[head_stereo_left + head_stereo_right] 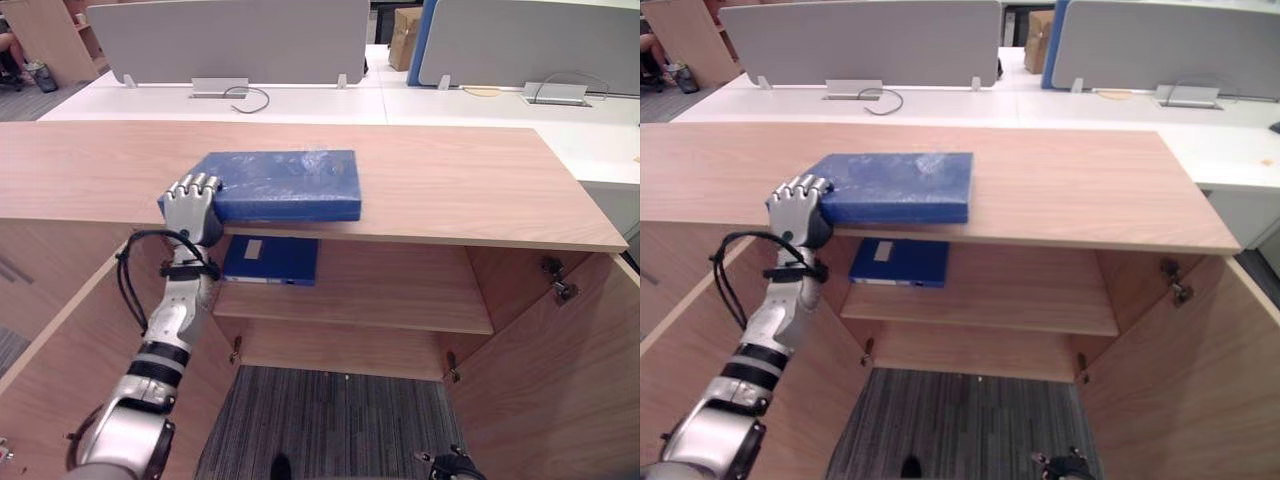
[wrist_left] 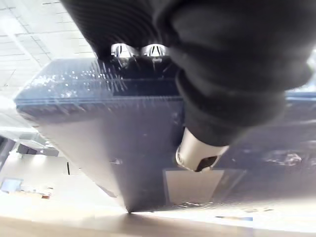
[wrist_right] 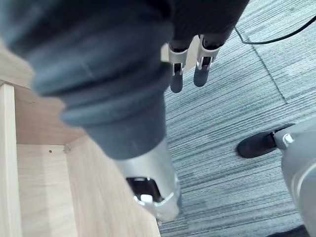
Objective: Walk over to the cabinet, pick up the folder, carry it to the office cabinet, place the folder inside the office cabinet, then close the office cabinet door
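Note:
A thick blue folder [image 1: 282, 185] is lifted off the wooden cabinet top [image 1: 450, 180] at my left hand's side, its near edge overhanging the front a little. My left hand [image 1: 190, 205] is shut on the folder's near left corner, fingers curled over the top. In the left wrist view my thumb [image 2: 197, 153] lies against the folder's [image 2: 123, 128] underside. A second, thinner blue folder [image 1: 270, 260] with a white label lies on the shelf [image 1: 380, 295] inside the cabinet. My right hand [image 3: 176, 74] hangs low over the carpet with straight fingers, holding nothing.
Both cabinet doors stand open, the left door [image 1: 60, 350] and the right door [image 1: 560, 380] flanking the opening. Behind the cabinet are white desks [image 1: 300, 100] with grey dividers [image 1: 225, 40] and a cardboard box [image 1: 404, 35]. A person [image 1: 12, 50] sits at the far left.

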Robot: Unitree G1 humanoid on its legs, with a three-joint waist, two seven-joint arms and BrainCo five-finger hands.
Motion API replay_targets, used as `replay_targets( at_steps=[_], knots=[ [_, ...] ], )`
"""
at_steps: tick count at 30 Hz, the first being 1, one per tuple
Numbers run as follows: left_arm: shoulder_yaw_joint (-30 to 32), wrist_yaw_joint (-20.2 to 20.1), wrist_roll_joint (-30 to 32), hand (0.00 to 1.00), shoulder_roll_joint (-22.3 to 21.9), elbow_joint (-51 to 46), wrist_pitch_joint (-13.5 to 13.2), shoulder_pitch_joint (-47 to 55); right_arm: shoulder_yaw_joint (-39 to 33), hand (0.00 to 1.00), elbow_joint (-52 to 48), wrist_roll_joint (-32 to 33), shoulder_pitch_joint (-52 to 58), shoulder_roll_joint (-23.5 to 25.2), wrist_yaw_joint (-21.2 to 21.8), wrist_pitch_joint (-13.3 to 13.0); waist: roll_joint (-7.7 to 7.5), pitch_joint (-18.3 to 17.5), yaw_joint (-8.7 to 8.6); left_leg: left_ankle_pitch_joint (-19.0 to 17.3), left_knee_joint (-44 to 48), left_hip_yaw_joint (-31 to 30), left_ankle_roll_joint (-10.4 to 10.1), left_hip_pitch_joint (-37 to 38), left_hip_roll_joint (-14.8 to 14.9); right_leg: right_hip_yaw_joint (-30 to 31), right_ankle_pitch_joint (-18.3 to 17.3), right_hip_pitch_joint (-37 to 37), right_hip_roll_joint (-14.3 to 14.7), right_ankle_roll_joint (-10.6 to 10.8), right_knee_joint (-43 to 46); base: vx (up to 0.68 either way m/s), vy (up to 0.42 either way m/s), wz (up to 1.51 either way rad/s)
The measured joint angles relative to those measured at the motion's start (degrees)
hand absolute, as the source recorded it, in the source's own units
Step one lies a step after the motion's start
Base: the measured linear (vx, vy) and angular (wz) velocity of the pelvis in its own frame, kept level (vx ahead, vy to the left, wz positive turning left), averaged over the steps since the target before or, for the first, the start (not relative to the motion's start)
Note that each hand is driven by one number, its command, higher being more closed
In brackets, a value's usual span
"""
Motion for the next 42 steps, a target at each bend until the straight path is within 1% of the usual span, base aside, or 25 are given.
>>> replay_targets(
  at_steps=[1, 2, 3, 4, 5, 6, 7, 8, 9, 11, 12, 13, 14, 15, 16, 18, 21, 23, 26, 29, 31, 33, 37, 40, 42],
  knots=[
    [-0.1, 0.2, -2.0, 1.0, -3.1, -5.8, -0.9, 4.0, 0.0, 0.0, 0.1, 0.1, 0.5, 0.0, -0.5, 0.0, -0.01, 0.0, 0.03, -0.1, 0.0, 0.0, 0.0, 0.0, -0.1, 0.0, 0.0, 0.1, -0.1, 0.0, -0.1, 0.0, 0.0, 0.0],
    [-0.8, 0.3, -4.5, 1.0, -6.0, -10.6, -2.7, 8.0, 0.0, 0.0, 0.1, 0.2, 0.9, 0.1, -0.6, 0.1, -0.03, 0.0, 0.03, -0.2, -0.2, 0.0, 0.1, 0.1, -0.2, 0.0, 0.0, 0.3, -0.2, 0.0, -0.3, 0.0, 0.0, 0.0],
    [-1.4, 0.3, -6.0, 1.0, -7.2, -12.6, -3.8, 9.6, 0.0, 0.0, 0.1, 0.3, 1.3, 0.1, -0.7, 0.1, -0.04, 0.0, 0.05, -0.3, -0.2, 0.0, 0.1, 0.2, -0.3, 0.0, 0.0, 0.4, -0.3, 0.0, -0.3, 0.0, 0.0, 0.0],
    [-2.7, -0.1, -9.6, 1.0, -9.0, -15.4, -6.2, 12.6, 0.0, 0.0, 0.1, 0.8, 1.7, 0.1, -0.9, 0.2, -0.09, 0.1, 0.08, -0.5, -0.2, 0.1, 0.0, 0.6, -0.3, 0.0, -0.1, 0.9, -0.3, -0.2, -0.5, 0.0, 0.005, -0.04],
    [-3.4, -1.4, -15.7, 1.0, -10.5, -17.7, -9.1, 15.6, 0.1, 0.0, -0.1, 2.2, 2.5, 0.1, -0.9, 0.2, -0.15, 0.0, 0.06, -0.7, -0.3, 0.2, 0.0, 1.1, -0.3, 0.0, -0.4, 1.3, -0.3, -0.7, -0.5, -0.01, 0.003, -0.05],
    [-3.6, -1.9, -17.7, 1.0, -11.2, -18.8, -9.9, 17.0, 0.1, 0.0, -0.1, 2.2, 2.7, 0.1, -0.9, 0.2, -0.14, -0.2, 0.05, -0.8, -0.3, 0.3, 0.1, 1.2, -0.3, 0.1, -0.6, 1.3, -0.3, -1.0, -0.6, -0.01, -0.001, -0.05],
    [-3.4, -4.1, -24.6, 1.0, -12.6, -20.8, -12.1, 19.2, 0.2, 0.0, -0.1, 3.2, 3.4, 0.1, -0.9, 0.2, -0.27, -0.2, 0.1, -1.0, -0.3, 0.3, 0.1, 1.3, -0.2, 0.1, -0.7, 1.4, -0.3, -1.2, -0.6, -0.01, -0.006, -0.04],
    [-3.4, -6.8, -33.3, 1.0, -12.8, -22.8, -13.9, 21.3, 0.3, 0.0, -0.2, 4.9, 4.1, 0.3, -0.9, 0.1, -0.34, -0.4, 0.13, -1.0, -0.3, 0.5, 0.1, 1.3, -0.1, 0.3, -0.8, 1.4, -0.2, -1.3, -0.6, -0.01, -0.011, -0.06],
    [-3.1, -8.8, -40.5, 1.0, -12.9, -23.7, -15.4, 23.2, 0.6, 0.0, -0.6, 6.6, 4.7, 0.4, -0.9, 0.1, -0.45, -0.5, 0.13, -1.2, -0.3, 0.7, 0.1, 1.4, 0.0, 0.5, -0.8, 1.4, -0.1, -1.3, -0.5, 0.0, -0.012, -0.12],
    [-1.9, -12.3, -52.9, 1.0, -13.6, -24.8, -17.9, 27.6, 2.7, 0.0, -4.0, 9.3, 6.6, 1.0, -0.9, 0.0, -0.55, -0.7, 0.13, -1.5, -0.3, 1.5, 0.0, 1.8, 0.2, 1.7, -0.7, 1.4, 0.1, -1.2, -0.4, 0.02, -0.01, -0.19],
    [-1.0, -14.8, -61.4, 1.0, -14.4, -24.9, -19.1, 30.3, 5.1, 0.0, -7.2, 10.8, 8.1, 1.2, -1.0, -0.1, -0.66, -0.9, 0.1, -1.6, -0.3, 1.8, -0.1, 1.8, 0.4, 1.9, -0.7, 1.3, 0.2, -1.1, -0.4, 0.02, -0.009, -0.16],
    [-0.7, -15.9, -65.1, 1.0, -14.7, -24.9, -19.7, 31.4, 6.3, 0.0, -9.2, 11.5, 9.0, 1.4, -1.0, -0.2, -0.73, -1.0, 0.1, -1.7, -0.3, 1.9, -0.2, 1.8, 0.5, 2.1, -0.6, 1.2, 0.2, -1.1, -0.4, 0.01, -0.011, -0.12],
    [0.0, -18.2, -72.7, 1.0, -15.0, -25.0, -20.3, 33.3, 8.8, 0.0, -14.5, 13.2, 10.9, 1.9, -0.9, -0.4, -0.77, -1.1, 0.08, -1.8, -0.2, 2.2, -0.3, 1.8, 0.6, 2.6, -0.6, 1.1, 0.3, -1.1, -0.4, 0.01, -0.009, -0.15],
    [0.5, -19.9, -77.7, 1.0, -15.4, -25.3, -20.5, 35.3, 11.0, 0.0, -20.4, 14.2, 13.1, 2.3, -0.9, -1.1, -0.76, -1.2, 0.01, -1.8, -0.2, 3.0, -0.4, 1.8, 1.0, 3.3, -0.5, 0.7, 0.4, -0.9, -0.1, 0.0, -0.007, -0.25],
    [1.1, -20.6, -79.7, 1.0, -15.8, -25.7, -20.4, 36.6, 12.5, 0.0, -23.2, 15.0, 13.8, 2.4, -0.8, -1.5, -0.76, -1.3, 0.22, -1.9, -0.1, 3.7, -0.5, 1.9, 1.3, 4.1, -0.5, 0.2, 0.6, -0.8, 0.2, 0.0, -0.002, -0.47],
    [1.7, -22.8, -85.7, 1.0, -16.9, -26.5, -19.9, 39.6, 15.3, 0.0, -35.4, 17.6, 16.0, 3.4, -0.3, -3.1, -0.63, -1.5, -0.06, -2.0, 0.0, 4.7, -0.6, 1.8, 1.9, 5.2, -0.1, -1.0, 1.2, -0.3, 1.1, -0.02, -0.011, -0.37],
    [1.0, -24.9, -87.9, 1.0, -16.9, -26.5, -18.9, 41.3, 16.1, 0.0, -46.8, 18.9, 18.1, 4.1, 0.2, -4.6, -0.86, -1.4, -0.21, -2.0, 0.0, 5.0, -0.6, 1.9, 2.3, 5.6, 0.4, -1.6, 1.7, -0.1, 1.8, -0.06, -0.01, -0.12],
    [0.9, -26.4, -88.6, 1.0, -16.9, -26.5, -18.2, 42.6, 16.2, 0.0, -58.6, 20.0, 18.8, 4.7, 0.7, -6.1, -0.84, -1.3, -0.31, -2.7, -0.3, 5.4, -0.3, 1.8, 2.5, 6.2, 0.5, -2.5, 1.8, 0.1, 2.3, -0.1, 0.003, -0.23],
    [1.2, -26.8, -88.6, 1.0, -17.4, -27.0, -17.5, 43.5, 15.9, 0.0, -70.1, 20.0, 17.9, 4.6, 1.5, -8.7, -0.72, -1.0, -0.34, -2.8, -0.3, 4.2, -0.2, 1.8, 2.3, 6.4, 0.4, -3.5, 2.0, 0.4, 3.3, -0.08, 0.002, -0.16],
    [1.4, -27.1, -88.5, 1.0, -18.2, -27.1, -16.9, 43.5, 16.0, 0.0, -77.7, 20.0, 14.3, 4.1, 2.3, -10.2, -0.77, -1.1, -0.35, -2.2, -0.2, 3.6, -0.8, 1.8, 2.4, 6.6, 0.4, -3.9, 2.3, 0.4, 3.3, -0.05, -0.005, -0.07],
    [1.5, -27.5, -87.6, 1.0, -18.7, -27.3, -16.6, 43.5, 16.3, 0.0, -80.1, 20.0, 11.9, 3.5, 2.8, -10.9, -0.83, -1.1, -0.33, -2.1, -0.2, 3.5, -0.8, 1.8, 2.4, 6.7, 0.4, -3.9, 2.3, 0.4, 3.3, -0.01, -0.003, -0.02],
    [1.4, -28.0, -86.1, 1.0, -19.1, -28.9, -16.0, 43.4, 17.7, 0.0, -83.0, 20.0, 6.5, 1.1, 4.4, -11.3, -0.86, -1.1, -0.18, -1.8, 0.1, 3.5, -0.4, 1.7, 2.4, 6.9, 0.8, -3.8, 2.3, 0.7, 3.2, 0.02, 0.007, -0.04],
    [1.0, -29.6, -85.0, 1.0, -19.1, -29.6, -16.1, 42.0, 21.3, 0.0, -83.0, 20.4, -3.1, -3.1, 7.1, -11.5, -0.87, -1.1, 0.33, -1.7, 0.1, 3.5, -0.2, 1.7, 2.3, 7.0, 1.0, -3.7, 2.3, 1.0, 3.1, 0.01, 0.002, -0.01],
    [-0.1, -30.3, -84.0, 1.0, -19.0, -29.6, -16.1, 41.9, 24.1, 0.0, -79.3, 22.7, -10.9, -6.6, 8.8, -11.6, -0.86, -1.1, 0.97, -1.6, 0.0, 3.3, -0.1, 1.8, 2.3, 6.9, 1.1, -3.6, 2.2, 1.2, 3.2, -0.01, 0.005, 0.04],
    [-1.7, -30.5, -84.0, 1.0, -18.9, -29.6, -16.1, 41.9, 27.4, 0.0, -72.4, 25.8, -17.2, -10.1, 9.4, -11.4, -0.82, -1.2, 1.67, -1.4, -0.2, 3.1, 0.1, 1.8, 2.2, 6.8, 1.1, -3.5, 2.2, 1.2, 3.4, -0.03, 0.002, 0.06]
  ],
)
